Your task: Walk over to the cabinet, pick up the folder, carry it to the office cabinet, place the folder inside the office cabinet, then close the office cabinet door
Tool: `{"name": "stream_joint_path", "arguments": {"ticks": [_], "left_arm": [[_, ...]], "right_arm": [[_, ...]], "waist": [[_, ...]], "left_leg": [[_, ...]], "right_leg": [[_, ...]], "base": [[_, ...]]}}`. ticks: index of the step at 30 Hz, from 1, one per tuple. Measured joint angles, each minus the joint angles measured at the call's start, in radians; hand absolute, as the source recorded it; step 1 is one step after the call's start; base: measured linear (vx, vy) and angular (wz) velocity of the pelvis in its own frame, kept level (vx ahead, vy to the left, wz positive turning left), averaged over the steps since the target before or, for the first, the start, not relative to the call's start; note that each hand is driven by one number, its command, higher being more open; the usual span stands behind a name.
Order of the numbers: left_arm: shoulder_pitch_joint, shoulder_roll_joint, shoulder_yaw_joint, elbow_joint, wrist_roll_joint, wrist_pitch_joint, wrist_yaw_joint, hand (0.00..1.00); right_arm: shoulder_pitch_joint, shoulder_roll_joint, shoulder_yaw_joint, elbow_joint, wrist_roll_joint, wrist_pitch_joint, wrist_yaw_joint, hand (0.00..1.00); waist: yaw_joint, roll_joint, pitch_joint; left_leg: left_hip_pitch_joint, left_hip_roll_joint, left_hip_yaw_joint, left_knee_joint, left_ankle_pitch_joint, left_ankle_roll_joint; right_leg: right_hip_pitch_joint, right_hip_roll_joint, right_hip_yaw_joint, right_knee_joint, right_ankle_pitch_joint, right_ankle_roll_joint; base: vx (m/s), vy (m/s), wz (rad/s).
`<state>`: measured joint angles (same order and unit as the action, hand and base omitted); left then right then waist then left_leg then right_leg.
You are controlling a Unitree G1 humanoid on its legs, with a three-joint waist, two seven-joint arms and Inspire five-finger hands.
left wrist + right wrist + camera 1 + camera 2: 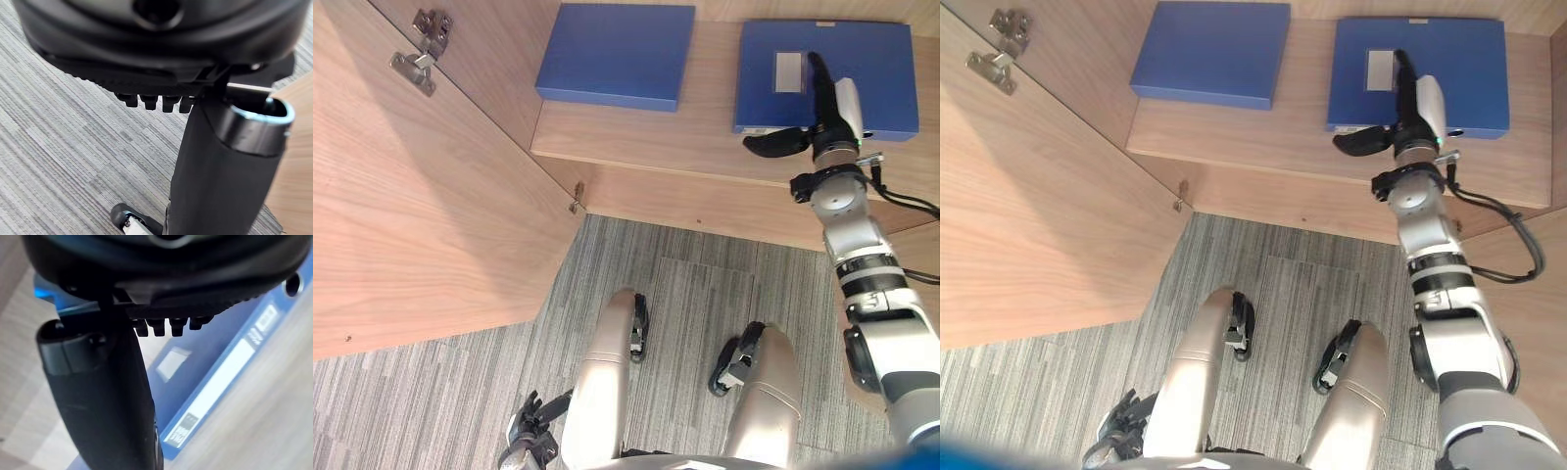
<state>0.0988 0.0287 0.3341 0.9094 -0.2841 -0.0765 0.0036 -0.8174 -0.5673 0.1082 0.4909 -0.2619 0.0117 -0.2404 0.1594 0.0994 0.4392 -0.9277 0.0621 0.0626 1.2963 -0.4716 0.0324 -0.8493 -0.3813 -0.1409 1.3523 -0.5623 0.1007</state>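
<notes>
Grey striped carpet floor; light wood cabinet shelf, door open at left.

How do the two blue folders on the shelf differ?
The left folder has a plain top; the right folder bears a pale label. The right hand hovers with straight fingers above the right folder; nothing touches the left folder. Both are blue and lie flat on the wooden shelf.
</notes>
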Motion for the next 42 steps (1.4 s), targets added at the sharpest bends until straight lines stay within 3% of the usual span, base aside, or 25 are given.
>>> {"name": "stream_joint_path", "arguments": {"ticks": [6, 9, 14, 25, 35, 42], "left_arm": [[0.0, 0.004, 0.0, -0.022, 0.021, -0.012, 0.02, 1.0], [0.001, 0.007, 0.0, -0.021, 0.022, -0.012, 0.022, 1.0], [0.001, 0.014, 0.0, -0.016, 0.023, -0.012, 0.022, 1.0], [0.001, 0.017, -0.018, 0.034, 0.022, -0.022, 0.02, 1.0], [0.001, 0.022, -0.054, 0.036, 0.022, -0.028, 0.021, 1.0], [0.001, 0.022, -0.054, 0.03, 0.021, -0.032, 0.02, 1.0]], "right_arm": [[0.158, 0.012, 0.028, -0.232, -0.236, -0.026, -0.064, 1.0], [0.255, 0.012, 0.092, -0.257, -0.378, -0.048, -0.07, 1.0], [0.354, 0.01, 0.163, -0.246, -0.486, -0.073, -0.063, 1.0], [0.357, -0.033, 0.267, -0.102, -0.523, -0.119, 0.011, 1.0], [0.25, -0.019, 0.26, -0.008, -0.44, -0.108, 0.011, 1.0], [0.156, -0.015, 0.184, 0.082, -0.379, -0.078, 0.011, 1.0]], "waist": [[-0.011, -0.011, 0.001], [-0.015, -0.025, 0.0], [-0.023, -0.036, 0.007], [-0.027, -0.045, 0.012], [-0.02, -0.045, 0.012], [-0.01, -0.04, 0.014]], "left_leg": [[0.033, 0.001, 0.007, -0.022, 0.0, 0.0], [0.04, 0.005, 0.011, -0.033, 0.0, 0.0], [0.052, 0.011, 0.019, -0.039, 0.0, 0.001], [0.065, 0.026, 0.035, -0.056, 0.003, 0.006], [0.06, 0.025, 0.04, -0.062, 0.005, 0.009], [0.034, 0.015, 0.037, -0.053, 0.006, 0.011]], "right_leg": [[0.032, 0.002, -0.001, -0.028, 0.008, 0.008], [0.039, 0.009, -0.002, -0.045, 0.015, 0.01], [0.045, 0.014, 0.003, -0.056, 0.021, 0.012], [0.044, 0.03, 0.016, -0.078, 0.04, 0.011], [0.032, 0.029, 0.022, -0.078, 0.043, 0.011], [0.011, 0.02, 0.02, -0.071, 0.043, 0.011]], "base": [[0.03, -0.018, -0.02], [0.05, -0.009, -0.05], [0.04, -0.002, -0.06], [0.02, -0.008, -0.06], [0.02, -0.006, 0.0], [0.04, -0.009, 0.03]]}}
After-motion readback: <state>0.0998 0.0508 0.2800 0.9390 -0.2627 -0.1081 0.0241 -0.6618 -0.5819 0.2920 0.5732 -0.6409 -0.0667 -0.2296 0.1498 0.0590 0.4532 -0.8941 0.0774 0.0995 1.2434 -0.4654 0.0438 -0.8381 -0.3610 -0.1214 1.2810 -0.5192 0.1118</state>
